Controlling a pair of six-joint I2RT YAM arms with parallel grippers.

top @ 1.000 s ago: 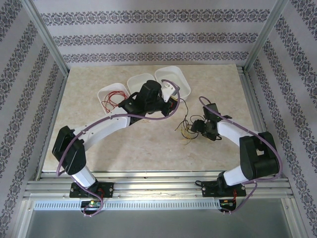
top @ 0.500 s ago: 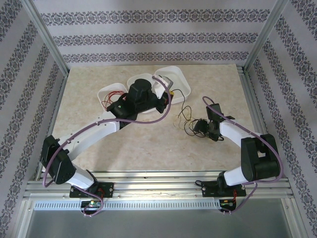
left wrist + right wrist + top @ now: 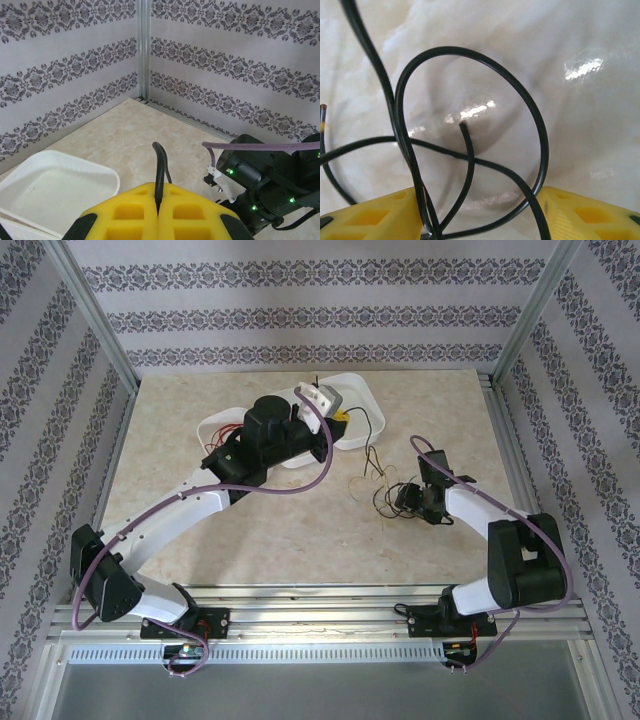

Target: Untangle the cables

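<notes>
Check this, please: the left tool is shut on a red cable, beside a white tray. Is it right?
Not quite. The cable pinched in the shut left tool is black, not red; the left wrist view shows it between the yellow fingers. The rest holds: the tool is beside a white tray.

No readable text, labels, brand marks or numbers in any view. The wall pattern [image 3: 300,320] is pure ornament, no lettering. Only sign-like marks: small green indicator lights [image 3: 230,171] lit on the black housing of the right arm [image 3: 265,167], seen from the left wrist camera. No legend is legible beside them.
</notes>
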